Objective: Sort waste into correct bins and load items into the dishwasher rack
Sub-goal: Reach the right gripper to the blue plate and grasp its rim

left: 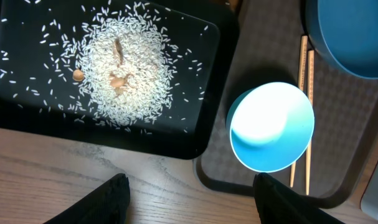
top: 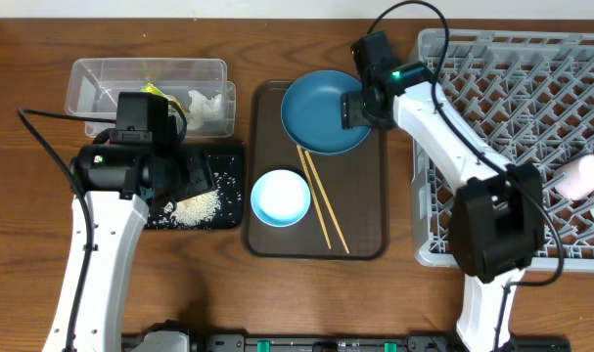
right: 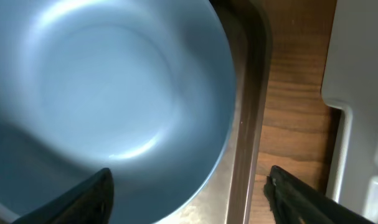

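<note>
The dark blue plate (top: pixel 316 112) lies at the far end of the brown serving tray, with the light blue bowl (top: pixel 280 197) and chopsticks (top: pixel 321 200) nearer. My right gripper (top: pixel 358 110) is open at the plate's right rim; in the right wrist view its fingers (right: pixel 189 199) straddle the plate (right: pixel 114 93) edge. My left gripper (top: pixel 191 176) is open and empty over the black tray (top: pixel 228 161), which holds rice (top: pixel 197 207). In the left wrist view its fingers (left: pixel 189 199) hang above bare table near the rice (left: pixel 120 68) and bowl (left: pixel 273 124). The clear tub (top: pixel 101 78) holds the wrapper (top: pixel 155 91) and tissue (top: pixel 206 106).
The grey rack (top: pixel 531 88) fills the right side, with two small cups (top: pixel 582 176) at its right edge. The brown serving tray (top: pixel 365 235) sits between the black tray and the rack. A rack corner (right: pixel 363 93) shows close to my right gripper.
</note>
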`<state>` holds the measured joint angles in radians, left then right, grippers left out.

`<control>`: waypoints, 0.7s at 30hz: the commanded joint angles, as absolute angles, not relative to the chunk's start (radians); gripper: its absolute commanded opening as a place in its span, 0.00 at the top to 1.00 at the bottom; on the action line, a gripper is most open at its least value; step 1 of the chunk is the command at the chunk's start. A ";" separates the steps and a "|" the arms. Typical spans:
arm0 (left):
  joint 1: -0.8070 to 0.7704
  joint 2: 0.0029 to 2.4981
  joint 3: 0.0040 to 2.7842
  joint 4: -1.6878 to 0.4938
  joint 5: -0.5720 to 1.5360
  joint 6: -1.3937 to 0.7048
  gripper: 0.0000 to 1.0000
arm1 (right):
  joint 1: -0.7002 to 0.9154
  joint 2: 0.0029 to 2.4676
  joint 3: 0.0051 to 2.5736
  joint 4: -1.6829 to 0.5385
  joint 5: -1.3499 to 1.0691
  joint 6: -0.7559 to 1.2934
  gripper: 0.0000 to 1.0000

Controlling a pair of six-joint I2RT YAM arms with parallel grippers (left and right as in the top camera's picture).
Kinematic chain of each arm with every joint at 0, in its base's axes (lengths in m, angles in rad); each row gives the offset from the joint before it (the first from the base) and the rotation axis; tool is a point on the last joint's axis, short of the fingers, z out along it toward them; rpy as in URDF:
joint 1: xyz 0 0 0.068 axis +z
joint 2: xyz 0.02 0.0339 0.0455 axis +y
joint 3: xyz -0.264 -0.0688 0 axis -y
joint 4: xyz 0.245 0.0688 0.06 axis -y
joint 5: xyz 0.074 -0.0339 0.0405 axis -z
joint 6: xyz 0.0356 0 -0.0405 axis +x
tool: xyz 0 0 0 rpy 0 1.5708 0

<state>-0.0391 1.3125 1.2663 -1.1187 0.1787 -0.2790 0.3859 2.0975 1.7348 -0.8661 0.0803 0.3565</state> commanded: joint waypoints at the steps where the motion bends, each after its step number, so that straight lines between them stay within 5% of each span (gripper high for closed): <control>1: -0.035 1.313 1.264 -1.122 0.164 -0.263 0.33 | 0.391 2.139 1.739 -0.862 0.127 0.427 0.28; 7: -0.035 1.313 1.264 -1.122 0.164 -0.263 0.33 | 0.392 2.202 1.739 -0.852 0.127 0.435 0.48; 16: -0.035 1.313 1.264 -1.122 0.164 -0.263 0.33 | 0.392 2.220 1.739 -0.843 0.127 0.538 0.99; 21: -0.035 1.313 1.264 -1.122 0.165 -0.263 0.33 | 0.390 2.218 1.744 -0.830 0.128 0.564 0.99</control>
